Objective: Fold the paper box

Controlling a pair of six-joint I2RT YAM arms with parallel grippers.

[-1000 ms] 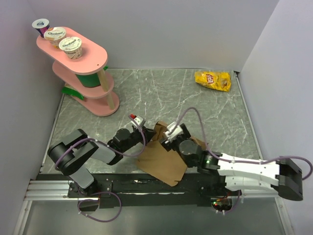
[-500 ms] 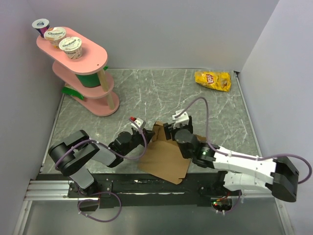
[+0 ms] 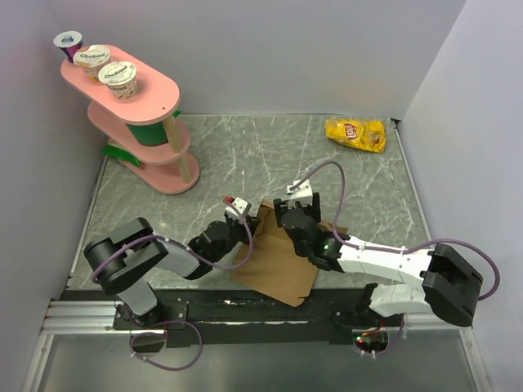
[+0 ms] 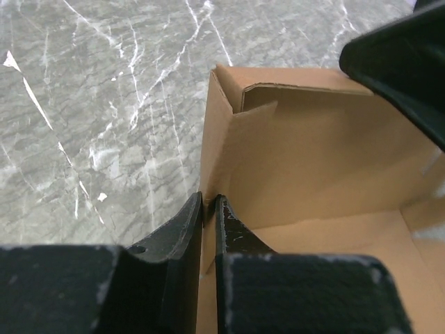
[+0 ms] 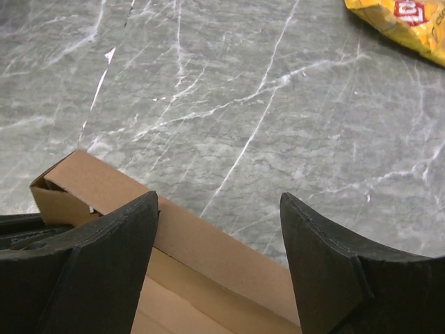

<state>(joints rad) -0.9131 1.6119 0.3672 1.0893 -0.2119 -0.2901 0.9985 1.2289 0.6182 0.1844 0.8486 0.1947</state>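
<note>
The paper box point(image 3: 274, 260), plain brown cardboard, lies half folded near the table's front edge between my two arms. In the left wrist view its left side wall point(image 4: 215, 139) stands upright, and my left gripper point(image 4: 208, 203) is shut on that wall's lower edge. The far wall and the floor of the box point(image 4: 327, 167) show beyond it. My right gripper point(image 5: 217, 202) is open wide, hovering over the box's far wall point(image 5: 208, 243) with nothing between its fingers. From above, the left gripper point(image 3: 245, 229) and the right gripper point(image 3: 288, 214) sit at the box's far end.
A yellow chip bag point(image 3: 355, 133) lies at the back right and also shows in the right wrist view, chip bag point(image 5: 410, 24). A pink tiered shelf point(image 3: 139, 122) with yogurt cups point(image 3: 98, 59) stands at the back left. Grey marble table point(image 3: 270, 155) lies beyond the box.
My left gripper has closed onto the box's side wall. The right arm has moved toward the back and slightly right, bringing its open gripper over the box's far edge.
</note>
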